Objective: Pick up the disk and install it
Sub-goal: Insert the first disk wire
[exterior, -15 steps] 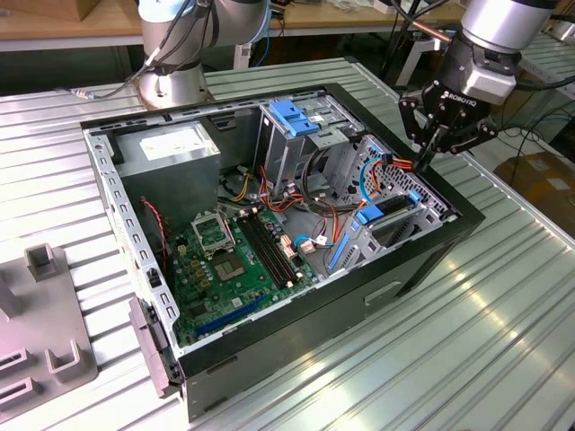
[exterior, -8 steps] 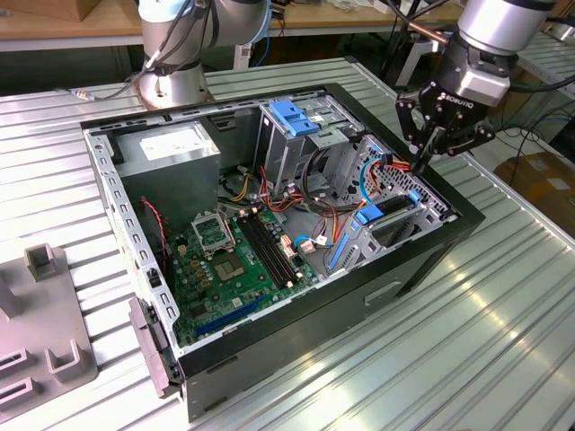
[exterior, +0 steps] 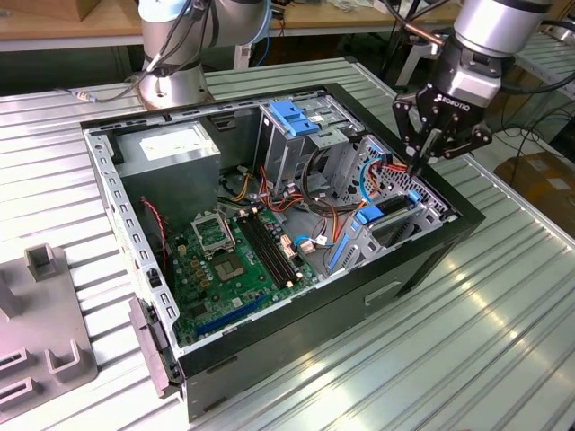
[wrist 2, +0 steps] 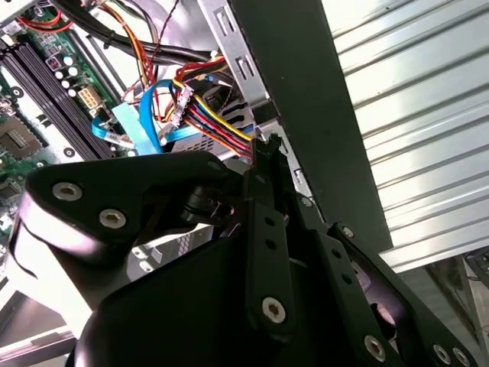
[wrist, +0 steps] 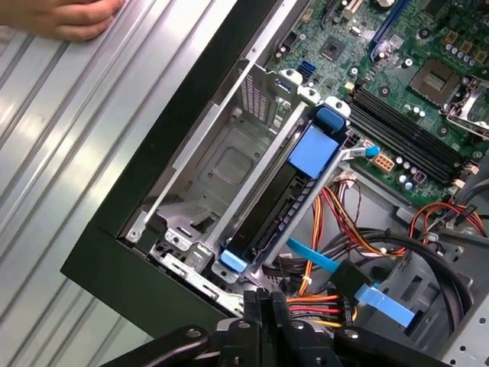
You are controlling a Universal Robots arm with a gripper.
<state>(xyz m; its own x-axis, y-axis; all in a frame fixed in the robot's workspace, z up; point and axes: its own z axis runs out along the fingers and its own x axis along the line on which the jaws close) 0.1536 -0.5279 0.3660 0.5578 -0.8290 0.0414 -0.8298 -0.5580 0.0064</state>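
Observation:
The disk [exterior: 393,218] stands on edge in the metal bay at the computer case's near right corner in the exterior view, with a blue carrier tab at each end. In the first wrist view the disk [wrist: 267,218] is a dark slab in the same bay under a bright blue handle [wrist: 313,149]. My gripper [exterior: 420,162] hangs just above the case's right rim, over the bundle of red, yellow and black cables [wrist 2: 218,126] beside the disk. Its black fingers are nearly closed with some of those cables between them in both wrist views; the gripper [wrist: 263,302] is apart from the disk.
The open black case [exterior: 422,260] lies on a ribbed metal table. Inside are a green motherboard [exterior: 234,260], a grey power supply [exterior: 171,148] and a tall drive cage with a blue bracket [exterior: 292,117]. A grey fixture [exterior: 45,341] sits at the exterior view's left. A hand [wrist: 69,15] rests on the table.

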